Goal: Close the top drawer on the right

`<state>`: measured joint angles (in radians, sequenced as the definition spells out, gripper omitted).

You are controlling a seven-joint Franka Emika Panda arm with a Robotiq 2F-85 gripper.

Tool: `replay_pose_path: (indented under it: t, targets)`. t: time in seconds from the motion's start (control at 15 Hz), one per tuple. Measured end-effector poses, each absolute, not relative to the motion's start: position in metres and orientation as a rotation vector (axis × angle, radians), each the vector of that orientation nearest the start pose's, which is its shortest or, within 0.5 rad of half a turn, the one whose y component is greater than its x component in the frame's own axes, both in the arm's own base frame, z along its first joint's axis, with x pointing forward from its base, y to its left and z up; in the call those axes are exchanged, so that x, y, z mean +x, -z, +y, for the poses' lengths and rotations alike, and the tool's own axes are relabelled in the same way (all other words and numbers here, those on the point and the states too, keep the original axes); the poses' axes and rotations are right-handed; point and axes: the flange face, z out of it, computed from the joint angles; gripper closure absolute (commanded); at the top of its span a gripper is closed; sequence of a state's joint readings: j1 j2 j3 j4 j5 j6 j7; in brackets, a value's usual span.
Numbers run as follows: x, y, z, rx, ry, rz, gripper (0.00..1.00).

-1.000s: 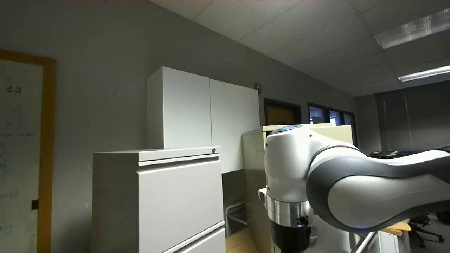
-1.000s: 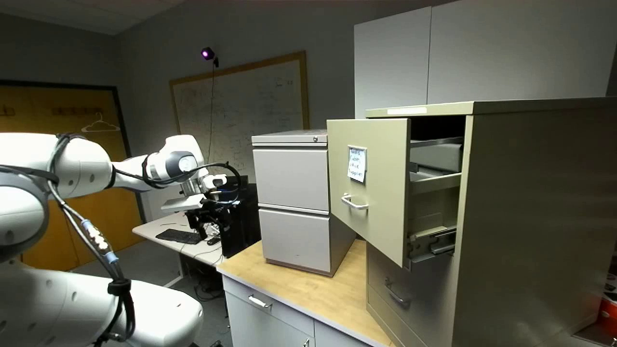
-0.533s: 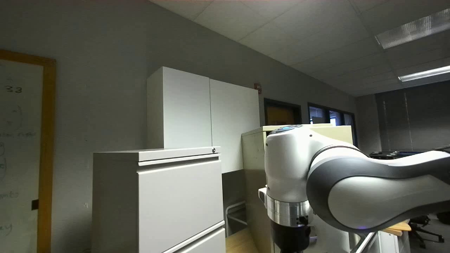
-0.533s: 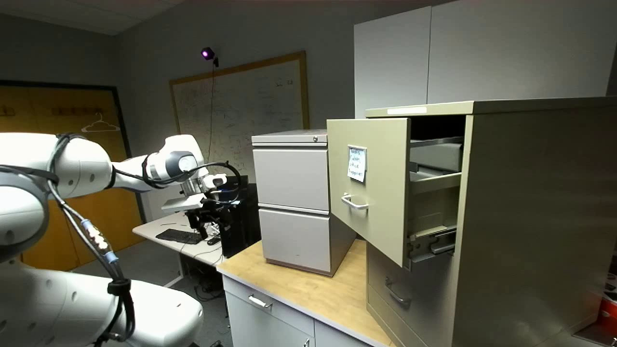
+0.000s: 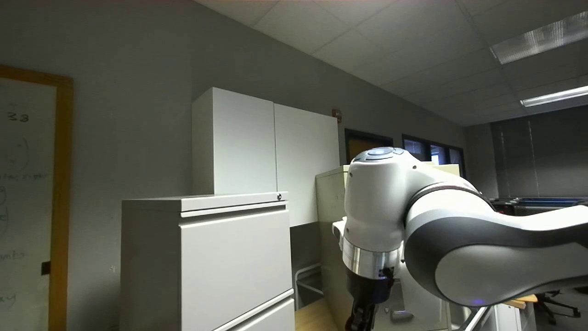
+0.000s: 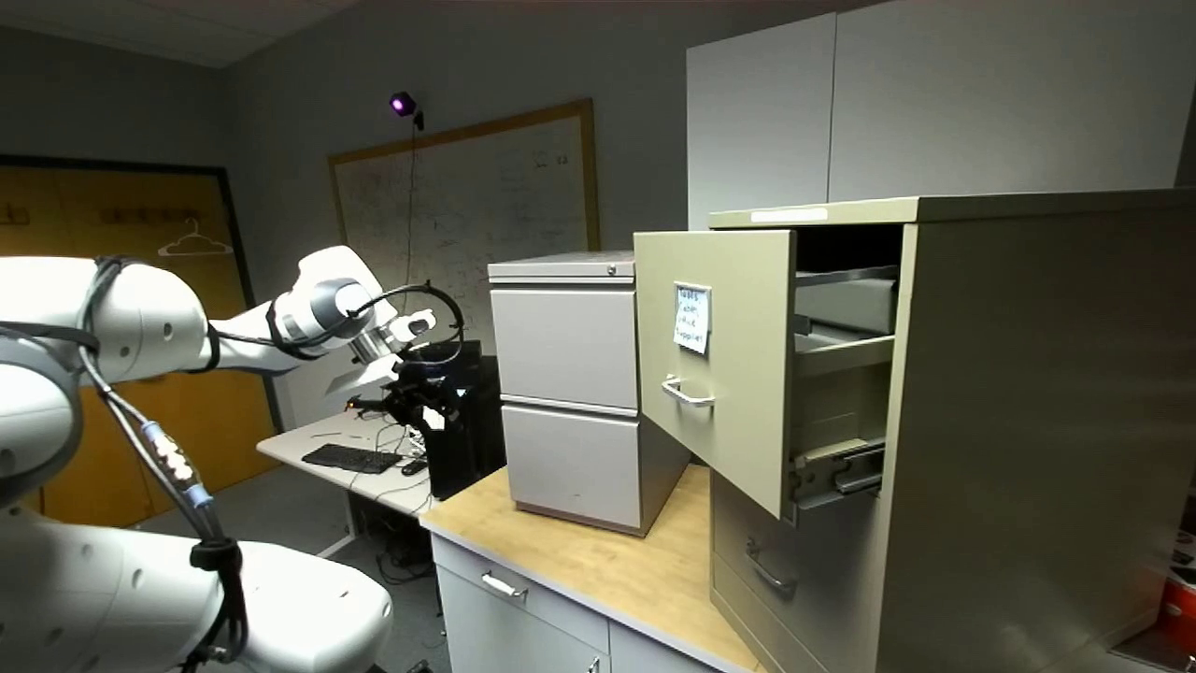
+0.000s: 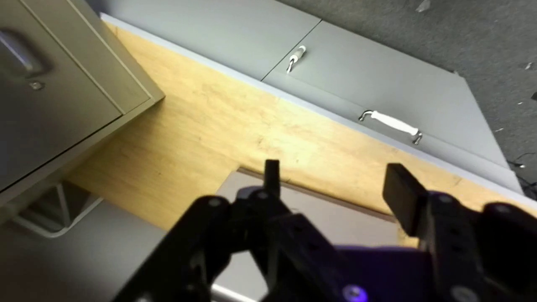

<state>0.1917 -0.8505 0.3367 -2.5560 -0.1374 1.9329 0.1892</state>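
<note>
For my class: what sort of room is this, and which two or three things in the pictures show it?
Most likely an office or lab workroom: there is a whiteboard with writing on it, a desk bearing a keyboard, and a beige filing cabinet with its top drawer pulled out.

1. In an exterior view, your counter (image 6: 645, 579) bears the two-drawer cabinet (image 6: 565, 346) on the left, the filing cabinet (image 6: 1028, 421) on the right.
2. Your top drawer (image 6: 738, 360) juts forward out of the filing cabinet; on its front the label card (image 6: 692, 319) sits above the handle (image 6: 688, 399).
3. Behind the filing cabinet you have the wall cupboard (image 6: 934, 103); behind and left of the two-drawer cabinet, the whiteboard (image 6: 495, 196).
4. Left of your counter stands the desk (image 6: 297, 443), with the keyboard (image 6: 348, 458) and mouse (image 6: 414, 466) on it.
5. In the wrist view, your gripper (image 7: 334, 184) covers part of the two-drawer cabinet; the filing cabinet lies to its left.
</note>
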Motion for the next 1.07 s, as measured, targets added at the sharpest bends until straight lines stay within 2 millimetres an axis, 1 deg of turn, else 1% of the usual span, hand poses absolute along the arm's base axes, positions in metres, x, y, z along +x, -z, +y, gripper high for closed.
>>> replay_pose_path:
  t: [0.07, 0.2, 0.27, 0.33, 0.53, 0.73, 1.07]
  targets:
    - [0.282, -0.541, 0.168, -3.398, 0.579, -0.476, 0.73]
    - [0.287, -0.549, 0.159, -3.445, 0.692, -0.410, 0.86]
    - [0.289, -0.553, 0.153, -3.465, 0.742, -0.367, 0.95]
    - [0.291, -0.558, 0.146, -3.483, 0.790, -0.316, 0.99]
    - [0.296, -0.570, 0.123, -3.528, 0.893, -0.146, 1.00]
    - [0.297, -0.581, 0.097, -3.544, 0.951, 0.047, 1.00]
    - [0.297, -0.596, 0.046, -3.491, 1.014, 0.364, 1.00]
